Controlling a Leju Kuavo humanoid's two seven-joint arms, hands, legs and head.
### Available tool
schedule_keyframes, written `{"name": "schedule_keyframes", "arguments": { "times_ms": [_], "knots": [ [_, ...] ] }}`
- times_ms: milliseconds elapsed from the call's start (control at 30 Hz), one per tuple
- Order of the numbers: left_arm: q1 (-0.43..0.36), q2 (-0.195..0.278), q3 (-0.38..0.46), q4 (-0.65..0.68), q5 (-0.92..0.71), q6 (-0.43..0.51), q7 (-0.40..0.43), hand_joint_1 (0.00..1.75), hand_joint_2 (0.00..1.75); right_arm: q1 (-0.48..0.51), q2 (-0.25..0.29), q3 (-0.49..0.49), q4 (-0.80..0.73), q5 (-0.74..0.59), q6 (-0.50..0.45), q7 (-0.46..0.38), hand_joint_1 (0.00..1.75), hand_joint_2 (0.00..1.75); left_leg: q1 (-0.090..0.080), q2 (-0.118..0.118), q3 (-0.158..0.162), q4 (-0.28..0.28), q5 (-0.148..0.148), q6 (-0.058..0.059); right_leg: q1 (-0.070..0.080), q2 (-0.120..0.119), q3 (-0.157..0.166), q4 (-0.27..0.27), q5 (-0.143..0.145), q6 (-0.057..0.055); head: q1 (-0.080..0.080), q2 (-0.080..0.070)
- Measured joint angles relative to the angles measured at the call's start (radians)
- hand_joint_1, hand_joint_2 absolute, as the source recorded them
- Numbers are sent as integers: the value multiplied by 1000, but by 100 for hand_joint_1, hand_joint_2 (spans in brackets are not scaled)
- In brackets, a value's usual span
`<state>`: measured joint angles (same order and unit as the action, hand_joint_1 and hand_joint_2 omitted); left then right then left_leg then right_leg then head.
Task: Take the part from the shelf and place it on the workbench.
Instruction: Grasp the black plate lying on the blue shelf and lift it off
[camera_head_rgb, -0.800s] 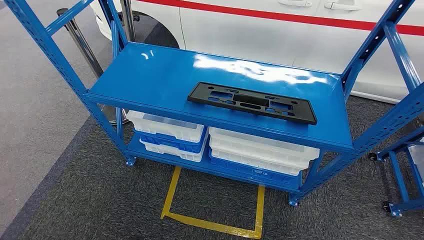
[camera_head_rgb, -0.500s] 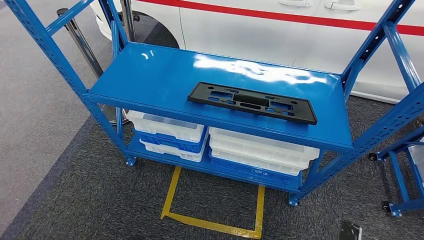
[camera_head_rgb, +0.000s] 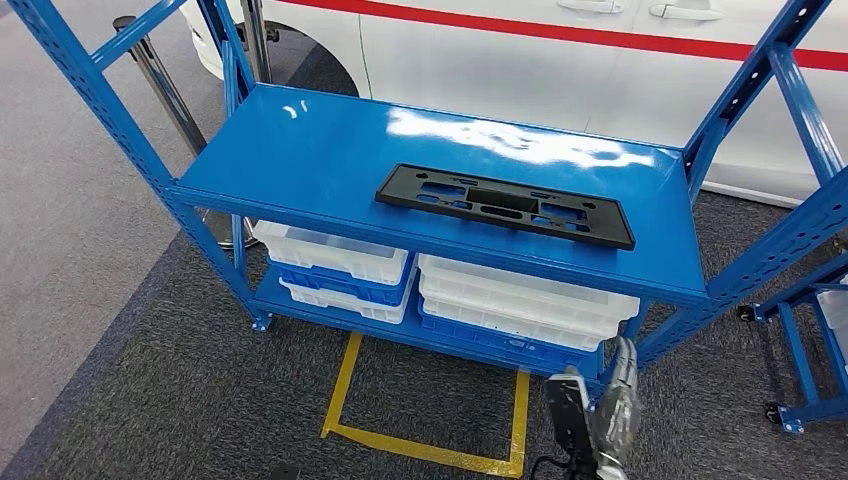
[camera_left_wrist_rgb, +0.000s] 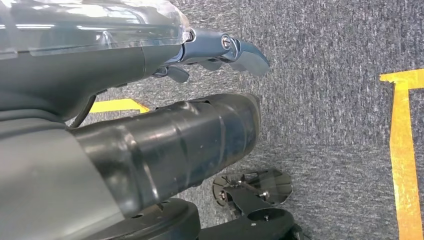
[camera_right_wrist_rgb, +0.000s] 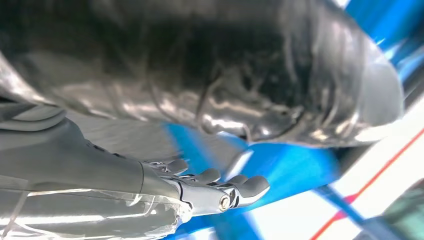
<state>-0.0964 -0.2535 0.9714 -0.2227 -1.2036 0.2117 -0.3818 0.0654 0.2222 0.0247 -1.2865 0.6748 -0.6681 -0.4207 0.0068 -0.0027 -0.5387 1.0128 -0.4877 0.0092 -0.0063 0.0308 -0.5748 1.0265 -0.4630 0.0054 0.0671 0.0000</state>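
My right robot hand, fingers spread and holding nothing, rises at lower right; it could clip the shelf edge before reaching the black part.

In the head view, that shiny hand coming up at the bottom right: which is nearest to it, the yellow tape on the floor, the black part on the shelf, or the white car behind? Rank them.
From the right hand:
1. Black part, lying flat on the blue shelf top, up and ahead.
2. Yellow tape, on the carpet well below the hand.
3. White car, behind the shelf, farthest.
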Motion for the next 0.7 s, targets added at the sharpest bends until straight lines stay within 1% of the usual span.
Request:
{"name": "schedule_keyframes", "arguments": {
  "times_ms": [133, 300, 500, 600, 700],
  "knots": [
    [-6, -1, -3, 1, -13, -2, 5, 0, 0, -13, -4, 151, -9, 58, -2, -16, 0, 0, 0, 0, 1, 0, 0, 0, 0, 0, 0, 0, 0, 0, 0, 0],
    [-14, -4, -10, 1, -26, -7, 4, 0, 0, -37, -10, 314, -10, 111, -7, -37, 0, 0, 0, 0, 2, 0, 0, 0, 0, 0, -1, 1, 0, 0, 0, 0],
    [-27, -8, -29, 3, -43, -31, -7, 0, 0, -101, -55, 512, -10, 156, -14, -57, 0, 0, 0, 0, 2, 0, 0, 0, -1, 0, -1, 1, 0, 0, 0, 0],
    [-31, -8, -41, 4, -56, -58, -32, 0, 0, -136, -77, 586, -9, 159, -11, -55, 0, 0, 0, 0, 2, 0, 0, 0, 0, 0, -1, 1, 0, 0, 0, 0],
    [-32, -8, -52, 5, -65, -89, -62, 0, 0, -156, -91, 632, -7, 155, -9, -45, 0, 0, 0, 0, 2, 0, 0, 0, 0, 0, -2, 1, 0, 0, 0, 0]
  ]
}}
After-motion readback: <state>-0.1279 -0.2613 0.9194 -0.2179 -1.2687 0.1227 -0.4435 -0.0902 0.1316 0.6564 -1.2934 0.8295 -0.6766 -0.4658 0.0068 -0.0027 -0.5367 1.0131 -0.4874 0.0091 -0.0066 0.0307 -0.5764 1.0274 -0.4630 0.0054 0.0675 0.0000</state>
